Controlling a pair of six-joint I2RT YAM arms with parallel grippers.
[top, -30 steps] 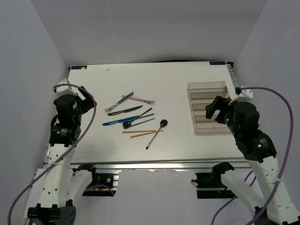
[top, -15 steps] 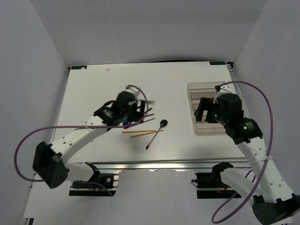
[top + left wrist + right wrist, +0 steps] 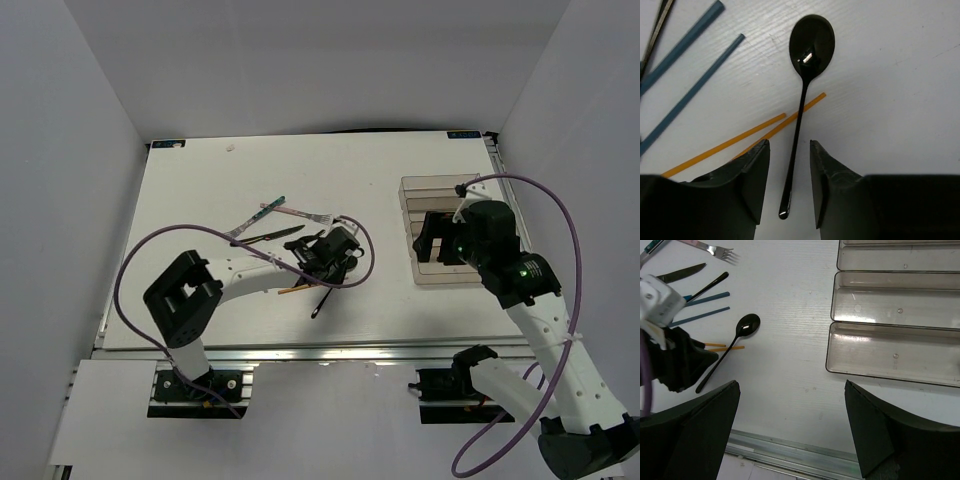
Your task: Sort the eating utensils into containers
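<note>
Well, the left end effector [image 3: 789, 165] sits low over the black spoon [image 3: 811, 40]. Its two fingers are part way shut, one on each side of the thin handle, not pinching yet. That handle is skinny and shiny, so it could slip or spin. It lies across an orange chopstick [image 3: 725, 145], which could get bumped or grabbed too. The spoon is all black with a round bowl. It lies flat mid-bench [image 3: 900, 100], closer to the near edge. The right end effector [image 3: 790, 435] is wide open and holds nothing. It hangs by the tray [image 3: 900, 347] near the right edge.
</note>
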